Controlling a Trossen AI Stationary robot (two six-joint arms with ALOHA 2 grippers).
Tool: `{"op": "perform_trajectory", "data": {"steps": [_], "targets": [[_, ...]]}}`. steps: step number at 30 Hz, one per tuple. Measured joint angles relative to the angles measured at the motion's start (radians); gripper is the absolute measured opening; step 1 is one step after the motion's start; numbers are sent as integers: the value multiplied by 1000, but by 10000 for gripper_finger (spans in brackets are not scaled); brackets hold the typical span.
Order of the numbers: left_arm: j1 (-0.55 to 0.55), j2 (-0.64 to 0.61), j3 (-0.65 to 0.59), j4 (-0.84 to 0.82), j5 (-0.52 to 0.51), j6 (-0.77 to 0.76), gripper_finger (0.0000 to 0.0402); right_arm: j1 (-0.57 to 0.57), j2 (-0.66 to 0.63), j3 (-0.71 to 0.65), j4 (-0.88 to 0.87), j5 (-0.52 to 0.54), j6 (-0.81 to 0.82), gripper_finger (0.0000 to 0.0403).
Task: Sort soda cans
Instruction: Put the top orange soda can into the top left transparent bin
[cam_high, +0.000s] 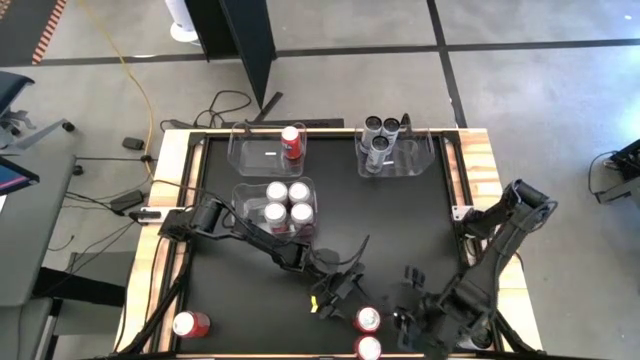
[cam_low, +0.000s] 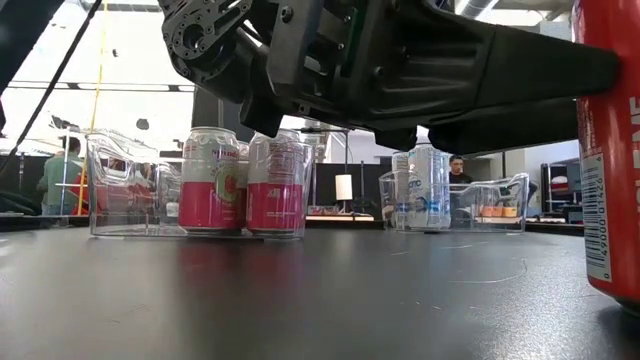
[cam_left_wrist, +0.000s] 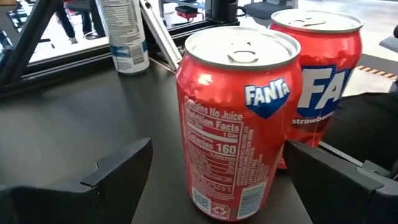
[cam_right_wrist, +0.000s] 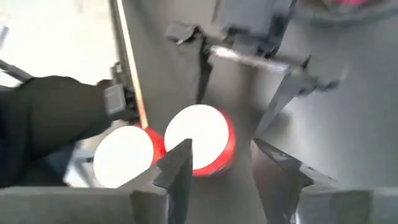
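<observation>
Left gripper: low over the near part of the table, its fingers spread wide and holding nothing.
Nearer red can: stands upright just ahead of the left fingers; in the high view it is the can just beyond the fingertips.
Second red can: upright, just behind the first and touching or nearly touching it; in the high view it sits at the table's near edge.
Right gripper: close beside the same pair of cans, on the far side from the left fingers.
Right fingers: partly open, looking down on the two bright can tops; one top lies just ahead of the gap, not gripped.
Lone red can: on its side at the near left corner, well apart from both sets of fingers.
Pink-and-white cans: four upright in a clear bin, beyond the left arm.
Red can in bin: upright in the far-left clear bin, alone.
Dark grey cans: grouped in the far-right clear bin, far from both sets of fingers.
</observation>
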Motion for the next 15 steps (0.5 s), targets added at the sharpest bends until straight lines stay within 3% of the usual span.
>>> {"op": "perform_trajectory", "data": {"steps": [5,12,15], "targets": [[10,0,0,0,-6,-3,358,62,0,-30,33,3,113,125],[16,0,0,0,-36,-22,358,113,1,-131,67,13,234,16],[19,0,0,-4,-51,-19,358,108,1,-194,167,-11,231,9]]}}
